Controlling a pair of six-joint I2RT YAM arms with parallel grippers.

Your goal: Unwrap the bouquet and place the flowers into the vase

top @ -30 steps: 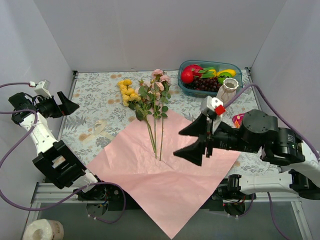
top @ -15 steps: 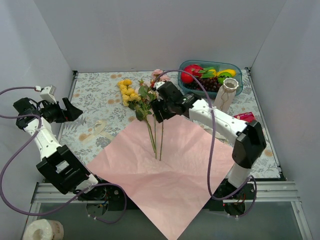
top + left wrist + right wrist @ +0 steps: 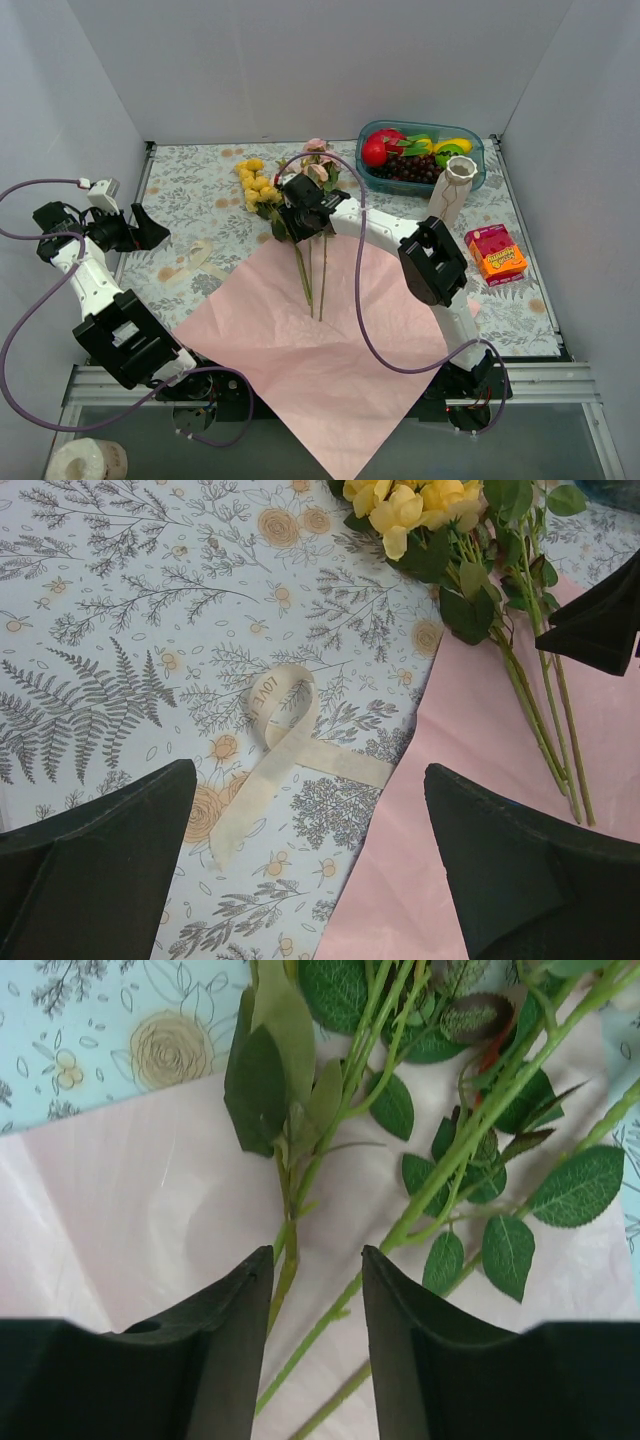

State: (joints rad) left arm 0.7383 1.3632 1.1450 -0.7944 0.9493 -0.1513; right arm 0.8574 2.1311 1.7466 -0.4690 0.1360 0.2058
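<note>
Right gripper (image 3: 317, 1260) has swung down onto the flowers (image 3: 262, 1085) | jaws part-closed astride stems, nothing pinched | flowers lie on pink paper (image 3: 330, 350), vase (image 3: 453, 185) well apart | centre 1 stem before clamping | left gripper (image 3: 310, 780) gapes, empty

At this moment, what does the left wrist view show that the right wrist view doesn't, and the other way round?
Only the left wrist view: the cream ribbon lying loose on the tablecloth, and the yellow blooms. Only the right wrist view: the gap between the jaws of the right gripper, which stand apart with green stems running between them. Both: the stems and leaves lying on the pink paper, the patterned tablecloth beside it, and some part of the right gripper.
</note>
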